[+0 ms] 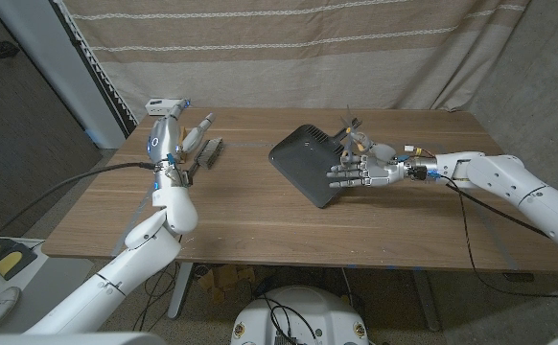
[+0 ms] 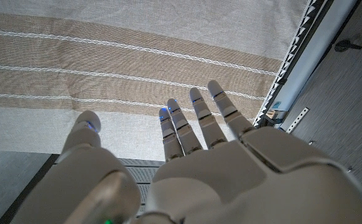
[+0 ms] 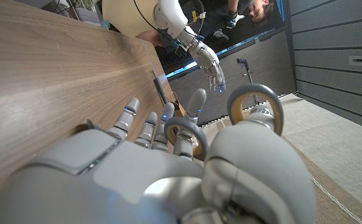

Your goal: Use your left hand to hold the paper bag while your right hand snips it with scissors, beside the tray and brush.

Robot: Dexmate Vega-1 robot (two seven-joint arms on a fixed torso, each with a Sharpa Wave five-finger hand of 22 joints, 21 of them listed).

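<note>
Scissors point(image 3: 255, 109) in right hand point(image 1: 360, 172)

Wooden table point(image 1: 260, 216), brown grain running lengthwise. On it, a dark tray point(image 1: 303, 158) right of centre, set at an angle; a brush point(image 1: 210, 153) with dark bristles toward the left far side, well apart from the tray.

Head view overhead, wrist views close
</note>
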